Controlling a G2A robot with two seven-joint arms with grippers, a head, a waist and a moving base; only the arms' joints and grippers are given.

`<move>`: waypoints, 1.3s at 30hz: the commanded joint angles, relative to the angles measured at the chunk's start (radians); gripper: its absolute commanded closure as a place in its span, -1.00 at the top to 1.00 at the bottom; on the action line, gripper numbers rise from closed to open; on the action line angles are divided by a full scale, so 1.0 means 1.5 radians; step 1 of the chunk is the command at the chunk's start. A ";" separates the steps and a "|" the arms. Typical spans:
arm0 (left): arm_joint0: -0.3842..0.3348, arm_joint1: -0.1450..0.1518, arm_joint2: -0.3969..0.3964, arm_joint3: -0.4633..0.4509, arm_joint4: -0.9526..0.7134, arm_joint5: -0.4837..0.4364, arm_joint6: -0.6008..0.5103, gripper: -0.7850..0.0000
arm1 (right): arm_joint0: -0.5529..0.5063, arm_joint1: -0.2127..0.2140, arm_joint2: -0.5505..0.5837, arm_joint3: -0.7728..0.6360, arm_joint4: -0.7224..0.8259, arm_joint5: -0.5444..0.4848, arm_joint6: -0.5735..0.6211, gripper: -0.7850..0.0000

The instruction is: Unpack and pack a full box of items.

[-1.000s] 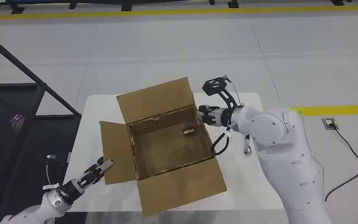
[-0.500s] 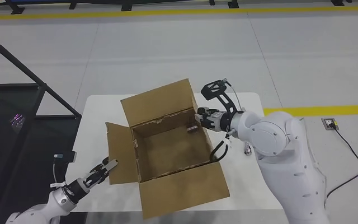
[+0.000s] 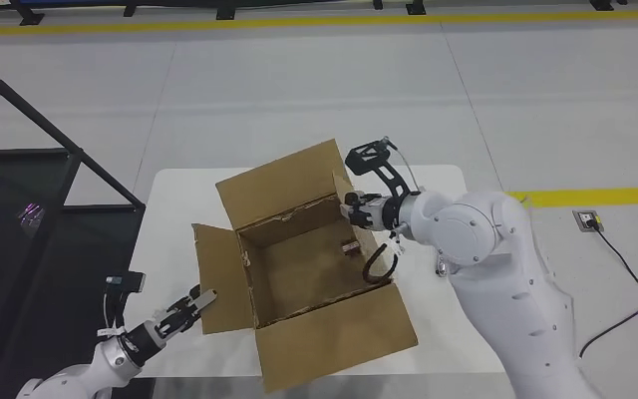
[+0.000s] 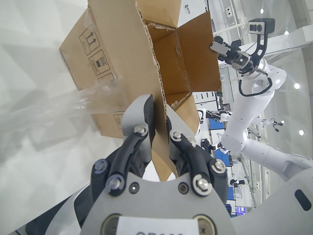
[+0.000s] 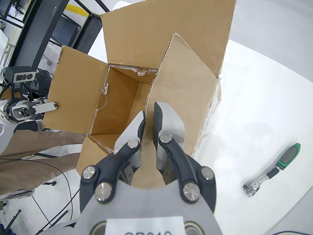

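Note:
An open brown cardboard box (image 3: 309,269) stands in the middle of the white table (image 3: 179,199), flaps spread. My left gripper (image 3: 204,297) is at the box's left flap (image 3: 221,279), shut on its edge; in the left wrist view the cardboard runs between the fingers (image 4: 149,113). My right gripper (image 3: 351,205) is shut on the right flap (image 5: 181,74), which stands nearly upright; the right wrist view shows its fingertips (image 5: 159,116) pinching the flap's torn edge. A small dark item (image 3: 351,246) lies inside the box by the right wall.
A ratchet wrench with a green handle (image 5: 273,170) lies on the table to the right of the box (image 3: 440,265). A black metal frame (image 3: 60,170) stands off the table's left side. The left arm's gripper (image 5: 46,106) shows far off across the box.
The box has shifted a little to the right with both grippers on its flaps. The right flap has risen and the right gripper moved left. The small item slid inside the box.

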 commanded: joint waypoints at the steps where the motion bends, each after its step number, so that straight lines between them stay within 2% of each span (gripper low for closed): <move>1: -0.001 0.001 0.002 0.001 -0.001 0.001 -0.003 -1.00 | 0.008 -0.001 -0.008 0.005 0.001 0.003 0.003 -1.00; 19: -0.019 0.006 0.026 0.017 0.002 0.011 -0.021 -1.00 | 0.066 -0.009 -0.072 0.038 0.013 0.033 0.016 -1.00; 34: -0.036 0.010 0.039 0.033 0.001 0.021 -0.020 -1.00 | 0.053 -0.005 -0.073 0.000 0.004 0.039 -0.005 -1.00; 39: -0.032 0.011 0.034 0.024 -0.001 0.013 -0.016 -1.00 | 0.049 -0.003 -0.066 0.000 -0.012 0.059 -0.006 -1.00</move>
